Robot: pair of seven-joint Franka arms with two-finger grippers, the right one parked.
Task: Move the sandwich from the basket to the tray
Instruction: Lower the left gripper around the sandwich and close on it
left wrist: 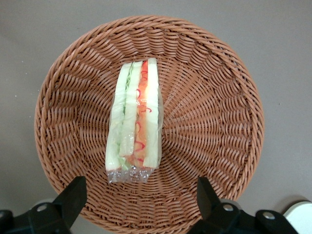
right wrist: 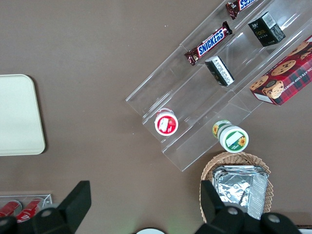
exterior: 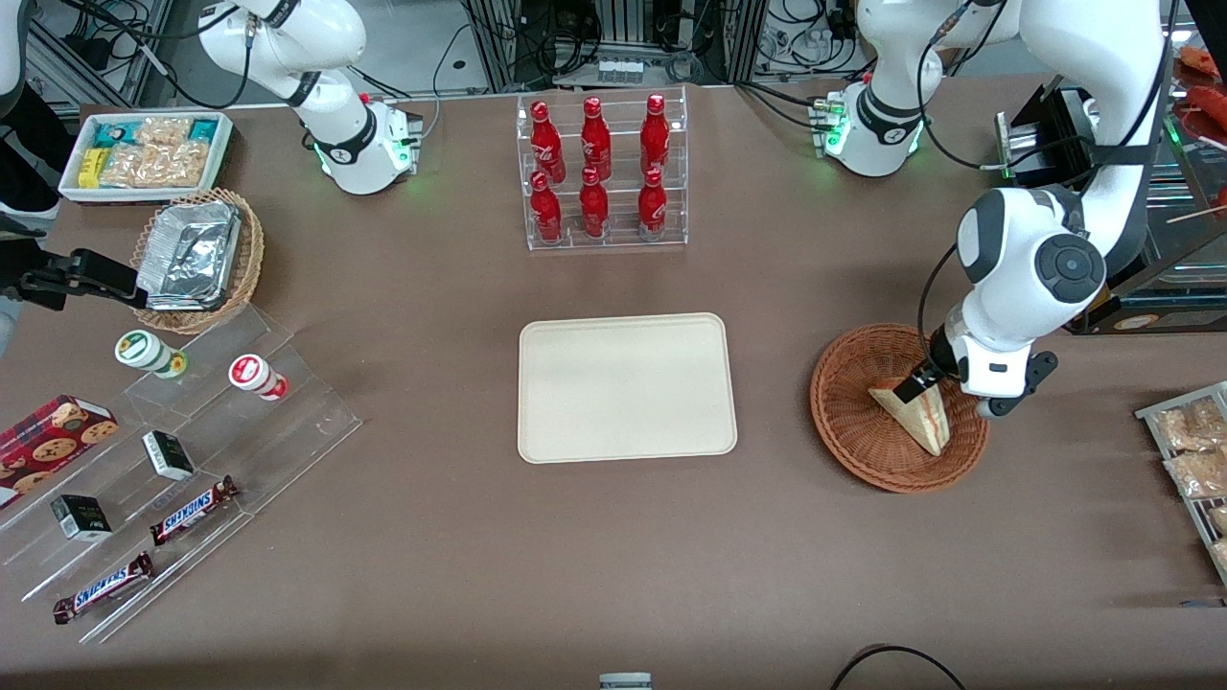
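Directly above the sandwich (in basket), gripper gapes.

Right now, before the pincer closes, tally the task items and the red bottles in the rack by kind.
Sandwich: 1, in the basket, below the open pincer
Sandwich basket: 1
Tray: 1, bare
Red bottles: 6, in the clear rack
Total: 9
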